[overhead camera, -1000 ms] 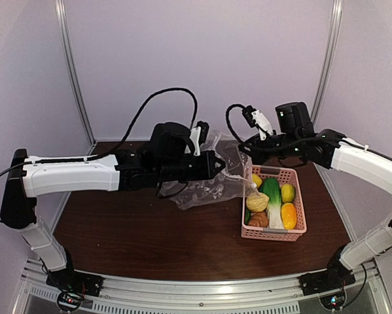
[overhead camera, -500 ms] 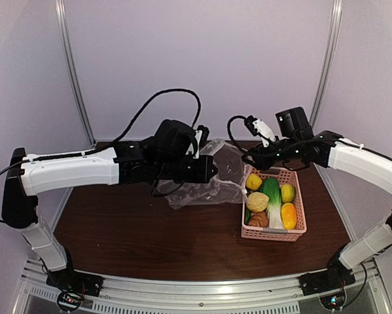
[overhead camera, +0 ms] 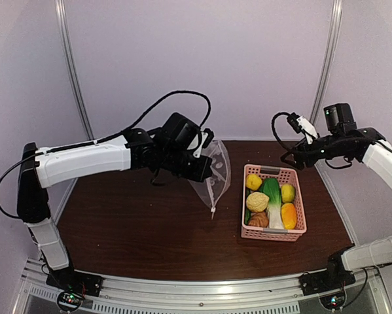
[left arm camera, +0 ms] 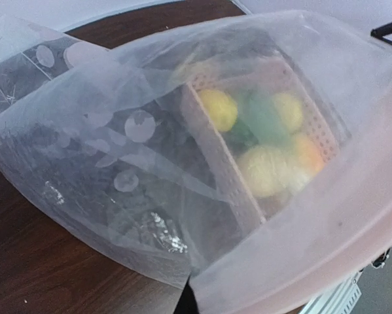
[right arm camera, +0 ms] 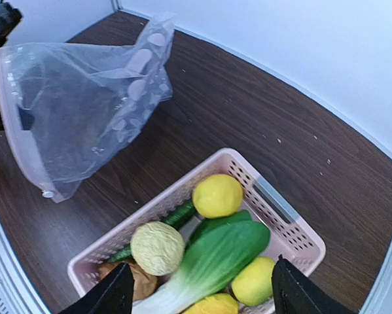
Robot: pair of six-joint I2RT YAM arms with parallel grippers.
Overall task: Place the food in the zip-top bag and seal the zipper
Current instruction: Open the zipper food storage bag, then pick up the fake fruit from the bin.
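Observation:
The zip-top bag point(overhead camera: 212, 178) hangs limp above the table, pinched at its upper part by my shut left gripper point(overhead camera: 205, 170). Its zipper point(right arm camera: 14, 124) runs down one edge to the white slider point(right arm camera: 47, 193) at the low corner. In the left wrist view the bag point(left arm camera: 182, 150) fills the picture and hides the jaws. The food point(overhead camera: 271, 199) lies in the pink basket point(overhead camera: 275, 171): lemons point(right arm camera: 216, 195), bok choy point(right arm camera: 218, 258), a cream round piece point(right arm camera: 157, 247), brown bread point(right arm camera: 138, 282). My right gripper point(right arm camera: 202, 294) stands open above the basket, holding nothing.
The basket point(right arm camera: 288, 226) stands right of centre on the brown table point(overhead camera: 143, 229). White walls with upright rails close in the back and sides. The left arm point(overhead camera: 84, 160) stretches across the table's left half.
My right gripper opened, let go of the bag and drew back to the right. The bag swung left and now hangs from the left gripper alone.

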